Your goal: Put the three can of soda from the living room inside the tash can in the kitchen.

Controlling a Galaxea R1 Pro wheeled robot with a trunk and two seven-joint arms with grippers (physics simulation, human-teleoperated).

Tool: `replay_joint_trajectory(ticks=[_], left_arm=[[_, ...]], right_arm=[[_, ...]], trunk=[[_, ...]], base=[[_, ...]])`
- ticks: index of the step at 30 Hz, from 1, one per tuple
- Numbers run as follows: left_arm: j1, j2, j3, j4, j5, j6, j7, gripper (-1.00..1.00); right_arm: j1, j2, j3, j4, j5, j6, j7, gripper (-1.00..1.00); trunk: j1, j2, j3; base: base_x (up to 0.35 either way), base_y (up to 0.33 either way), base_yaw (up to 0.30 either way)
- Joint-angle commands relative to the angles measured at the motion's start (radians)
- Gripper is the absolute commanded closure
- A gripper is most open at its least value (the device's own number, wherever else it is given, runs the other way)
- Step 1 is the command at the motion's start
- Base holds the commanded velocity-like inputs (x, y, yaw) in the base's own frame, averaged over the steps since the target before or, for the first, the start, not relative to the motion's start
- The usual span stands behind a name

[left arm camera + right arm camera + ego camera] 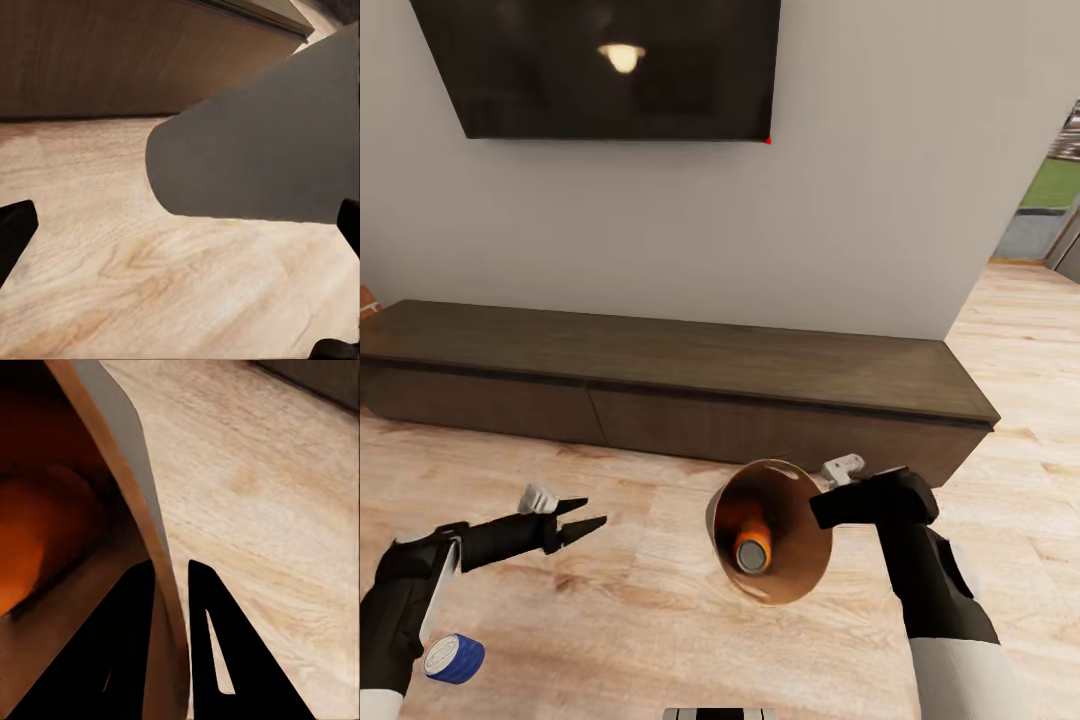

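One soda can [752, 552] lies inside the trash can [800, 580], which the right gripper [828, 510] pinches by its rim, tilted above the living-room floor [640, 600]. The left gripper [582, 516] hangs spread and empty near the low cabinet [660, 370]. I see a blue can on the floor, so more collecting and the kitchen trip probably remain.

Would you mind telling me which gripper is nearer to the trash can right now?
Right. The right gripper pinches the trash can by its rim, one finger inside. The left gripper is open, off to its side over the floor.
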Motion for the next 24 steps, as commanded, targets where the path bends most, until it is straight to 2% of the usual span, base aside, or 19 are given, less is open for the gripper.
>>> replay_joint_trajectory(ticks=[1,4,6,10,12,14,17,19,22,24], left_arm=[[0.01,-0.011,0.0,0.004,0.0,-0.025,0.033,-1.0],[0.072,-0.074,0.0,0.011,0.001,-0.156,0.228,-1.0],[0.099,-0.093,0.0,0.013,0.001,-0.221,0.309,-1.0],[0.158,-0.111,0.0,0.0,0.002,-0.315,0.404,-1.0],[0.172,-0.114,0.001,-0.003,0.002,-0.329,0.426,-1.0],[0.184,-0.116,0.002,-0.003,0.002,-0.342,0.463,-1.0],[0.192,-0.118,0.003,0.002,0.003,-0.364,0.524,-1.0],[0.194,-0.119,0.003,0.005,0.003,-0.386,0.552,-1.0],[0.195,-0.119,0.003,0.04,0.003,-0.413,0.599,-1.0],[0.196,-0.119,0.003,0.057,0.003,-0.43,0.624,-1.0]], right_arm=[[0.003,-0.001,-0.012,-0.007,-0.022,0.014,0.005,1.0],[0.018,-0.032,-0.097,-0.036,-0.026,-0.004,0.015,1.0],[0.024,-0.046,-0.138,-0.041,-0.026,-0.039,0.027,1.0],[0.053,-0.055,-0.192,-0.047,-0.026,-0.072,0.034,1.0],[0.065,-0.056,-0.207,-0.048,-0.027,-0.076,0.035,1.0],[0.076,-0.056,-0.239,-0.049,-0.028,-0.094,0.038,1.0],[0.083,-0.053,-0.299,-0.051,-0.045,-0.214,0.038,1.0],[0.086,-0.051,-0.338,-0.05,-0.08,-0.294,0.037,1.0],[0.088,-0.05,-0.401,-0.042,-0.171,-0.423,0.033,1.0],[0.095,-0.049,-0.421,-0.04,-0.217,-0.474,0.032,1.0]], trunk=[[0.0,0.0,0.0],[0.0,0.0,0.0],[0.0,0.0,0.0],[0.0,0.0,0.0],[0.0,0.0,0.0],[0.0,0.0,0.0],[0.0,0.0,0.0],[0.0,0.0,0.0],[0.0,0.0,0.0],[0.0,0.0,0.0]], base=[[0.0,0.0,0.0],[0.0,0.0,0.0],[0.0,0.0,0.0],[0.0,0.0,0.0],[0.0,0.0,0.0],[0.0,0.0,0.0],[0.0,0.0,0.0],[0.0,0.0,0.0],[0.0,0.0,0.0],[0.0,0.0,0.0]])
